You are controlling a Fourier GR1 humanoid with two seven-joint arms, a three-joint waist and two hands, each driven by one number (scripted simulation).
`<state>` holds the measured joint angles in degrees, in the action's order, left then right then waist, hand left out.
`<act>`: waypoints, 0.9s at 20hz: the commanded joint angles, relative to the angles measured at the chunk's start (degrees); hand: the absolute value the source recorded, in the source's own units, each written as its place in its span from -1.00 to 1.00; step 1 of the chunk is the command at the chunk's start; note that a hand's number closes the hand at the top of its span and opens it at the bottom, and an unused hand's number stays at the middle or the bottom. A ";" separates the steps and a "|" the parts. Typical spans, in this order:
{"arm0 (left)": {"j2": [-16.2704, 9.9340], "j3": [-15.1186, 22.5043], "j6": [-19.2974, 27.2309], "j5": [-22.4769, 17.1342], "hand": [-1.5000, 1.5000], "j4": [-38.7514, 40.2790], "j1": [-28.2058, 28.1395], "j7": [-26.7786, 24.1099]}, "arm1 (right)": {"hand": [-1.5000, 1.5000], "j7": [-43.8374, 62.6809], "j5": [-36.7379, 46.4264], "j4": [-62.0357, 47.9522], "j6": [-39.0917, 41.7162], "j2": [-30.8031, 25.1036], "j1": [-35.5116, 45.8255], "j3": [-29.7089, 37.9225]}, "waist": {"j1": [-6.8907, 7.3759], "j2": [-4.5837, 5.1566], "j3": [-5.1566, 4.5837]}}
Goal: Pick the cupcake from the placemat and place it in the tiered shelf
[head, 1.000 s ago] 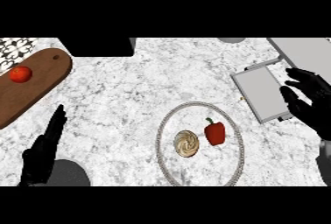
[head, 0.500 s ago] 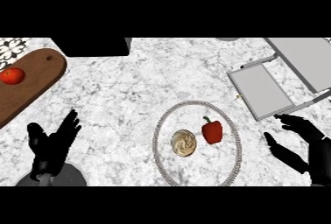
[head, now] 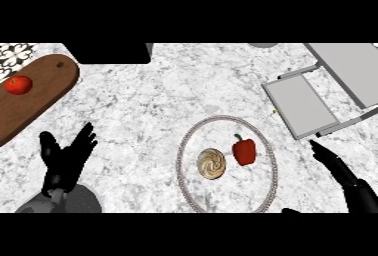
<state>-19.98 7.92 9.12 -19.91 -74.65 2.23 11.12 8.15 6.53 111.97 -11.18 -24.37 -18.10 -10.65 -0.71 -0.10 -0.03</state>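
The cupcake (head: 212, 163), tan with a swirled top, sits on a round marble-patterned placemat (head: 190, 189) with a beaded rim, right beside a red bell pepper (head: 244, 151). The grey tiered shelf (head: 303, 104) stands at the upper right of the counter. My right hand (head: 342, 174) is open at the lower right, fingers pointing up-left, to the right of the placemat and below the shelf. My left hand (head: 65, 160) is open at the lower left, fingers up, well apart from the placemat.
A brown wooden cutting board (head: 37, 95) lies at the far left with a red tomato (head: 18, 84) on it. A black box (head: 111, 52) sits at the top edge. A patterned tile piece (head: 15, 51) shows in the top left corner.
My right hand has drawn back from beside the shelf down to the lower right. My left hand has turned from edge-on to spread fingers. The view has shifted slightly.
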 commanded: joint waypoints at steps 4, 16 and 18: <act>-1.30 -0.61 -1.17 -0.20 0.00 -2.19 3.03 5.04 | -1.00 24.92 6.71 13.42 5.29 -4.06 5.43 -6.71 | 1.08 0.12 -0.10; 0.28 -1.71 -1.62 0.69 0.00 -1.88 2.96 4.92 | -1.00 59.90 30.56 0.26 6.43 12.86 30.88 -18.74 | 1.46 0.16 -0.04; 1.04 -1.52 -2.27 1.45 0.00 -0.55 1.23 1.93 | -1.00 62.00 29.18 -3.74 9.37 15.63 35.87 -16.00 | 1.56 0.23 -0.04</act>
<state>-19.27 7.00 7.77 -18.69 -76.11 3.88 14.46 60.82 34.30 114.43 -5.40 -13.22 9.58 -28.20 0.88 0.05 -0.11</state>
